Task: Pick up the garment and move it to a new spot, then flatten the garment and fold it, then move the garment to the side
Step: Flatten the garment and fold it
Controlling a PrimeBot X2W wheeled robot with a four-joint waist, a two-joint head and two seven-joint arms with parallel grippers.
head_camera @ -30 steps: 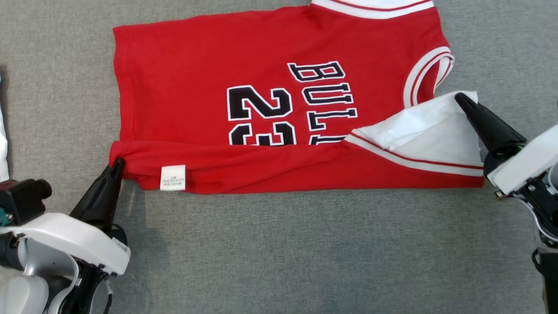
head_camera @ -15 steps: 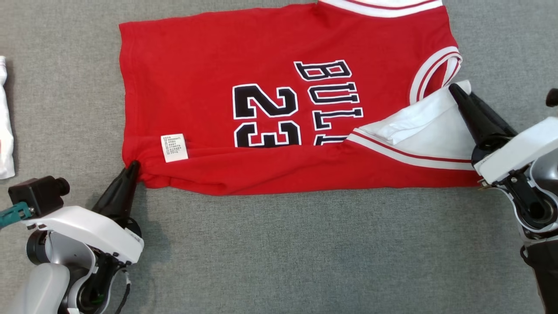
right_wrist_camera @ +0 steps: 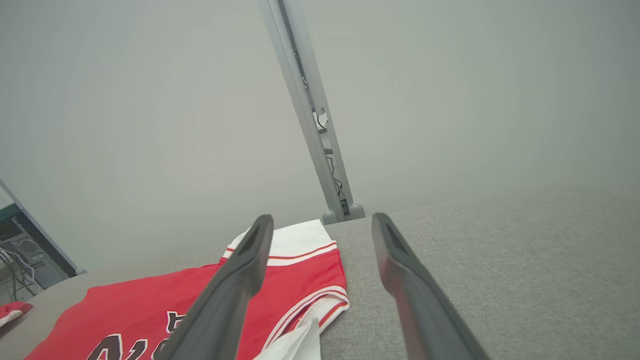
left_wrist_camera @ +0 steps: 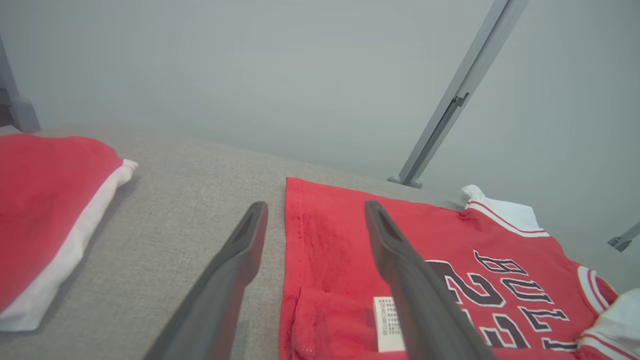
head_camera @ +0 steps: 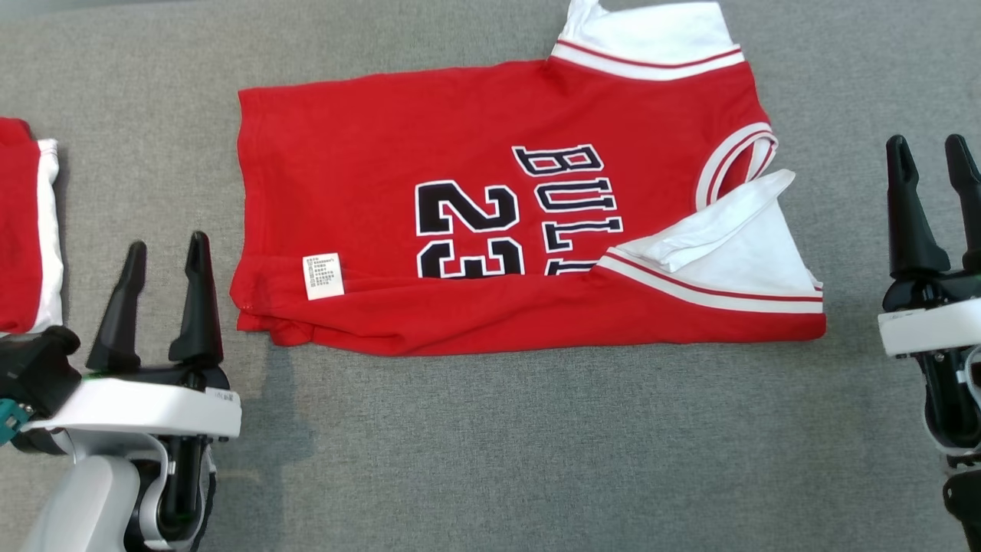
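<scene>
Red jersey (head_camera: 490, 207) is lying on the grey cloth (head_camera: 490, 460), long axis running left to right, near edge folded over. Left gripper (head_camera: 167, 242) is standing open just beside its hem corner, nearer than the right gripper (head_camera: 926, 141), which is gaping empty off the shoulder end

Even, diffuse light, soft shadows; head view sharp, wrist views hazy.
</scene>
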